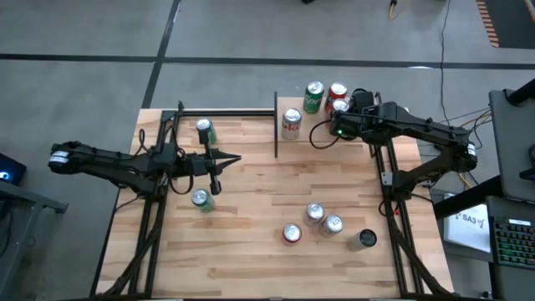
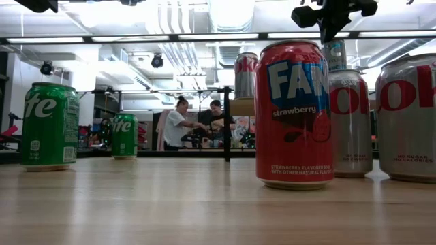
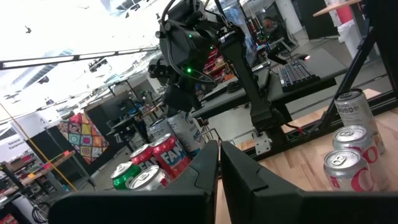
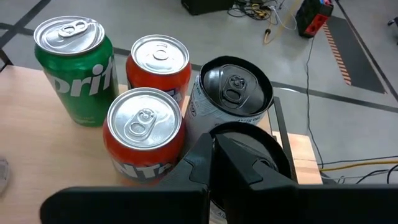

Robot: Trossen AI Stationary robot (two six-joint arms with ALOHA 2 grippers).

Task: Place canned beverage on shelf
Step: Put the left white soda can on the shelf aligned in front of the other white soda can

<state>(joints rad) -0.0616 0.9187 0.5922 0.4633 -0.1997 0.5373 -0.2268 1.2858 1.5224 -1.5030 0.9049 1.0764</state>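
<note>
Right gripper (image 1: 344,107): fingers closed, empty, above the can cluster (image 1: 326,96) on the shelf (image 1: 368,142) at far right. Left gripper (image 1: 236,159): closed, empty, mid-table, left.

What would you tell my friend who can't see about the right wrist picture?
The right gripper, shut, hangs just above five cans packed together: a green Sprite can, two red cans and two white cans with black tops.

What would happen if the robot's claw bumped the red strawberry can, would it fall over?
Probably it would slide or wobble first. The red strawberry can stands upright on a flat base, but it is tall and narrow, so a high push could tip it. Once on its round side, it would likely roll. Its shiny metal looks slippery.
</note>
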